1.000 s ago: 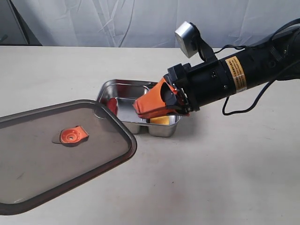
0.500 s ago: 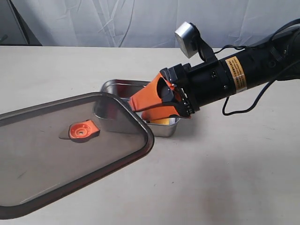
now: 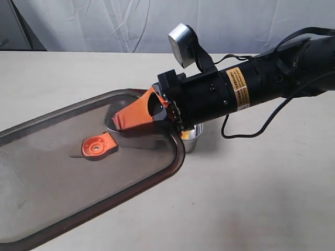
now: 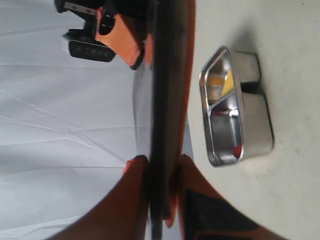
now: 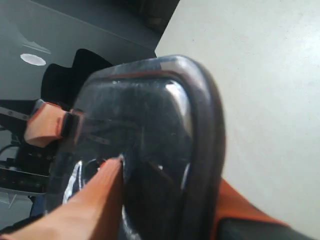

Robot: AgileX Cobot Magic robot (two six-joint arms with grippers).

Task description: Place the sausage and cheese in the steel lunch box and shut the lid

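The dark translucent lid with its orange valve tab hangs tilted over the steel lunch box and hides most of it. My left gripper is shut on the lid's edge; it is out of the exterior view. In the left wrist view the lunch box stands on the table, with the yellow cheese in the smaller compartment and the red sausage in the larger. My right gripper is open, with the lid's far corner between its orange fingers.
The box stands on a pale table. A white cloth backdrop hangs behind. The right arm's black body and its cables reach in from the right, just above the box.
The lid has travelled right and now covers the box. My right gripper has moved left, and its open fingers now straddle the lid's far corner.
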